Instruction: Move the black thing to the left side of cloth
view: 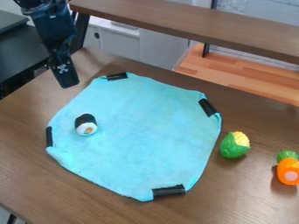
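Presently, toy sushi roll [86,124]: lying on turquoise cloth [140,135], toward its left edge.
Gripper [68,82]: at upper left, above wooden table [35,175]; its grip, I cannot tell.
Toy corn [234,145], toy carrot [288,169]: right of cloth.

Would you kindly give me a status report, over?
Gripper at upper left of view. Sushi roll on cloth's left part. Corn, carrot off to right, out of way.

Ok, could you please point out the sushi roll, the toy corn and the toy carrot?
Sushi roll [86,119]: camera view, black wrap.
Toy corn [232,149]: camera view, green husk.
Toy carrot [287,167]: camera view, orange body.
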Controlling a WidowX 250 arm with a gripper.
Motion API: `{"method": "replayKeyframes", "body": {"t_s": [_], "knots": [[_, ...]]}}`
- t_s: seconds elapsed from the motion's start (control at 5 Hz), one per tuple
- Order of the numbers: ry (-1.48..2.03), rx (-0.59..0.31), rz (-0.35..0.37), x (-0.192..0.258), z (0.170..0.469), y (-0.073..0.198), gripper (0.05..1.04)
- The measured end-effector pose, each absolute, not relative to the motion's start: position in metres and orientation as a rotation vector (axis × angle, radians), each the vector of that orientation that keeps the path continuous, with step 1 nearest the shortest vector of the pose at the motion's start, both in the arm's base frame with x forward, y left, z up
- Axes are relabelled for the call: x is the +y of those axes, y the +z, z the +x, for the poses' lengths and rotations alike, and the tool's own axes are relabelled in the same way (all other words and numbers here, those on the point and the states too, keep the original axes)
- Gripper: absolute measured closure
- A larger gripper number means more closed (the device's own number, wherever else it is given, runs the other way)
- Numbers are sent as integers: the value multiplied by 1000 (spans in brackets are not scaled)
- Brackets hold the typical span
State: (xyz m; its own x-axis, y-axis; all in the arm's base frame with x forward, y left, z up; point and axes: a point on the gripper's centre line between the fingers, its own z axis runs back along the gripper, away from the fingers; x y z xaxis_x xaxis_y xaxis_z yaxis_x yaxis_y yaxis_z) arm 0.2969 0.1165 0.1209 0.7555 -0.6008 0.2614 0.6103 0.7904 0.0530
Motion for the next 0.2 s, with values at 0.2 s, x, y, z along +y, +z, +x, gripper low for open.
{"method": "replayKeyframes", "body": {"t_s": [0.2], "knots": [[-660,-273,-36,117,297,121,83]]}}
